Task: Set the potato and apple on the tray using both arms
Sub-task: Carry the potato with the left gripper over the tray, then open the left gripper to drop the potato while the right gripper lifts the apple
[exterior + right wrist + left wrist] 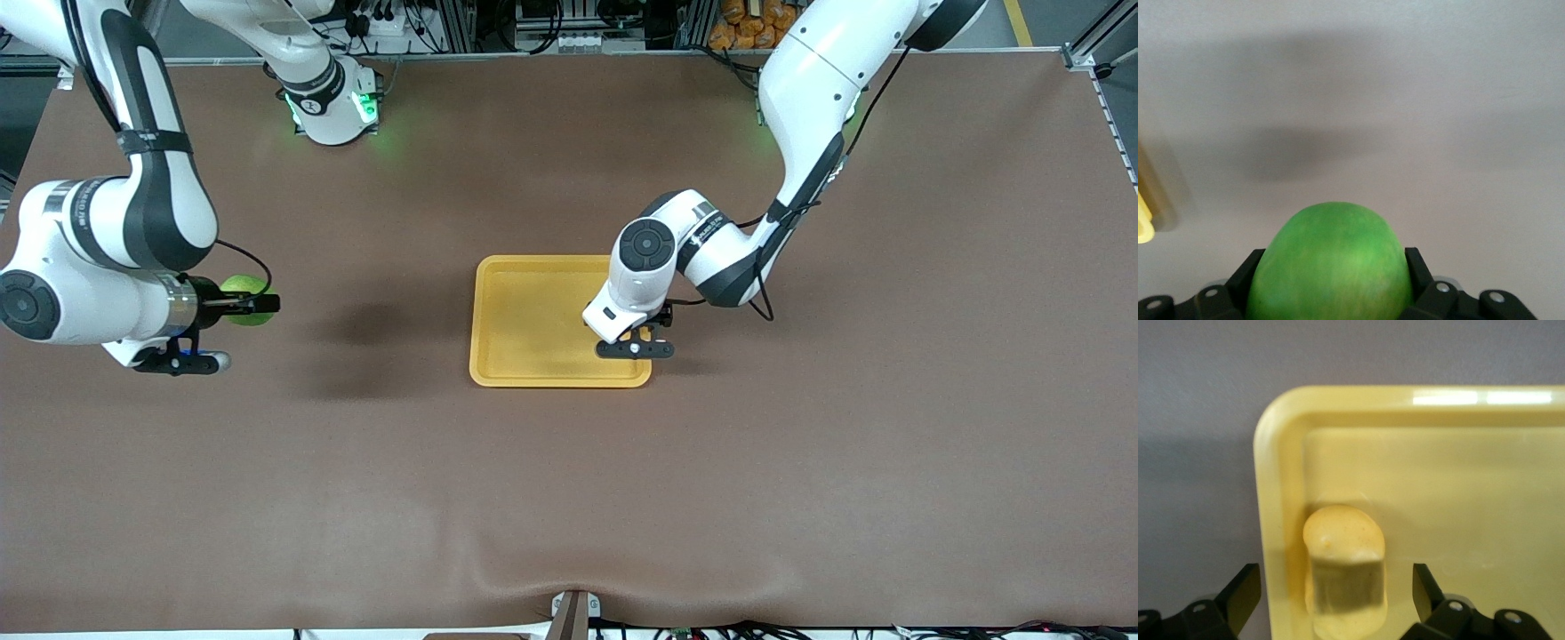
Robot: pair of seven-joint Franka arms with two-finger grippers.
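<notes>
The yellow tray (524, 311) lies at the table's middle. The potato (1341, 540) lies in the tray against its rim (1278, 453), near a corner at the left arm's end. My left gripper (633, 343) hangs just over it, open, one finger (1245, 590) on each side and clear of it (1337, 593). In the front view the left hand hides most of the potato. My right gripper (258, 303) is shut on the green apple (240, 286) and holds it above the bare table toward the right arm's end. In the right wrist view the apple (1331, 267) fills the jaws (1331, 277).
Brown cloth covers the table (800, 462). The tray's edge (1143, 223) shows at the side of the right wrist view. The right arm's base (333, 107) stands at the table's edge farthest from the camera. A small mount (573, 613) sits at the nearest edge.
</notes>
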